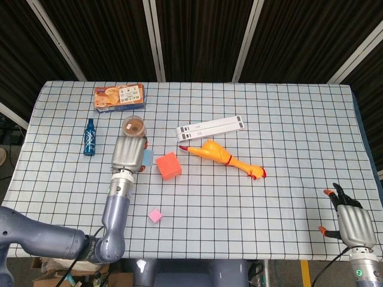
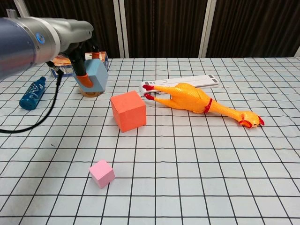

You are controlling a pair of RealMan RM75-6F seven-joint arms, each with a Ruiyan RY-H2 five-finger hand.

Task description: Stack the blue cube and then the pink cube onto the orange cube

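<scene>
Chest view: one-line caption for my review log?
Left hand holds blue cube left of orange cube; pink cube untouched.

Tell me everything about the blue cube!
The blue cube is a plain light-blue block with smooth matte faces, maybe foam. The left hand holds it in the air, tilted, its orange-tipped fingers pressing the sides. It hangs left of the orange cube, not touching it, in front of the small jar.
</scene>
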